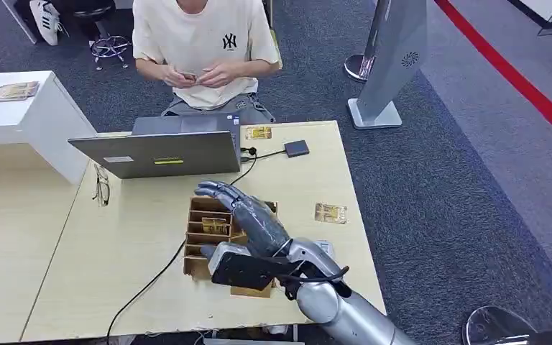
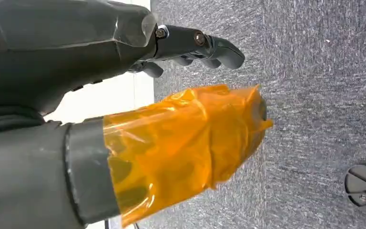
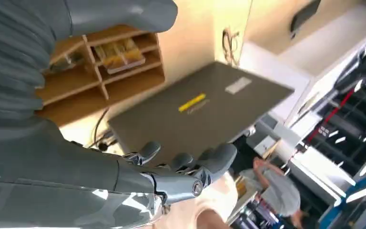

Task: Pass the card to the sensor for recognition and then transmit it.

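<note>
The right hand (image 1: 248, 219) hangs over the wooden rack (image 1: 205, 233) with its fingers spread, and it holds nothing. It could go wrong from here. The slots are thin, so thick fingers may bump the dividers or push the rack along the table (image 1: 129, 244). The card (image 1: 214, 225) in the rack may slip or get bent if the hand pinches it badly. The black cable (image 1: 147, 284) runs just left of the rack and could get snagged.

The right arm comes in from the near right side, and the hand reaches toward the far left, palm down.

More cards lie on the table: one to the right of the rack (image 1: 330, 213) and one at the far edge (image 1: 258, 132), near the small black sensor (image 1: 296, 148). The laptop (image 1: 159, 153) stands beyond the rack.

The left hand (image 2: 124, 119) hangs over the grey floor, fingers a little curled, holding nothing. Its thumb is wrapped in orange film.
</note>
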`<state>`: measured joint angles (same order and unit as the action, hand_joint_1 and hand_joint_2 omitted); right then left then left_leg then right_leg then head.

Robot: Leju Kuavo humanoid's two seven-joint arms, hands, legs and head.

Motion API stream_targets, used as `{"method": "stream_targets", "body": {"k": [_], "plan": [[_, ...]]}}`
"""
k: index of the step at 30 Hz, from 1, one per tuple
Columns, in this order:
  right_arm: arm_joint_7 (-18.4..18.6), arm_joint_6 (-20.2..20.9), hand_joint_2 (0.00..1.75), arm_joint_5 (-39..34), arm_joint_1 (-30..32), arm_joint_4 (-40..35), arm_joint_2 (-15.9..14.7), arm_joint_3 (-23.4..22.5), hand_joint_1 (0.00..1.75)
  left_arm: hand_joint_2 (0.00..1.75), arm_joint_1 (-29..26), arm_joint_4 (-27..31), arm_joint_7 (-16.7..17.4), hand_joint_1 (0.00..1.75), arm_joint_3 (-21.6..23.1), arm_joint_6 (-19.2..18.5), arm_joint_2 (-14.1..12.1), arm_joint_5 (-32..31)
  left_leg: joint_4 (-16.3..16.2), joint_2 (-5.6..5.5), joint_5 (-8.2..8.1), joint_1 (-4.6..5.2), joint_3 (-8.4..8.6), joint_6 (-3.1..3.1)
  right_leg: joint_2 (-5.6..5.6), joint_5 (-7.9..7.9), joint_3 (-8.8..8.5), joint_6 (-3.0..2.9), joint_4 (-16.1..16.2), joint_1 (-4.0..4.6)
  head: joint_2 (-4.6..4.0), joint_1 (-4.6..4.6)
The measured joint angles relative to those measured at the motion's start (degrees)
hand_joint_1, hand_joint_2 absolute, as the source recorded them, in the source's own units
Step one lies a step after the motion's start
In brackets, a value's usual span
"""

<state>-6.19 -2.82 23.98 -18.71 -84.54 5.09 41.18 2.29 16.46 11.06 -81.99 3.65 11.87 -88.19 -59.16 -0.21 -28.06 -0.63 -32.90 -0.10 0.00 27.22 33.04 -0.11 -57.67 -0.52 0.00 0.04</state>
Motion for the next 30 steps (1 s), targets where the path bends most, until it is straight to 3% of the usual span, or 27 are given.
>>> {"method": "stream_targets", "body": {"k": [16,30], "plan": [[3.1,0.9,1.75,2.9,1.9,1.1,-1.1,10.2,0.58,0.00,0.1,-0.6,0.4,0.00,0.0,0.9,-0.8,-0.1,0.0,0.00,0.00,0.00,-0.01,0.00,0.00,0.01,-0.01,0.00,0.0,0.00,0.00,0.00],[7.3,-4.7,1.75,13.1,0.2,5.2,-0.3,13.2,0.66,0.00,0.1,-1.1,1.0,0.00,0.0,1.1,-1.3,-0.2,0.0,0.00,0.00,-0.01,-0.01,0.00,-0.01,0.01,-0.01,0.00,0.0,0.00,0.00,0.00]]}}
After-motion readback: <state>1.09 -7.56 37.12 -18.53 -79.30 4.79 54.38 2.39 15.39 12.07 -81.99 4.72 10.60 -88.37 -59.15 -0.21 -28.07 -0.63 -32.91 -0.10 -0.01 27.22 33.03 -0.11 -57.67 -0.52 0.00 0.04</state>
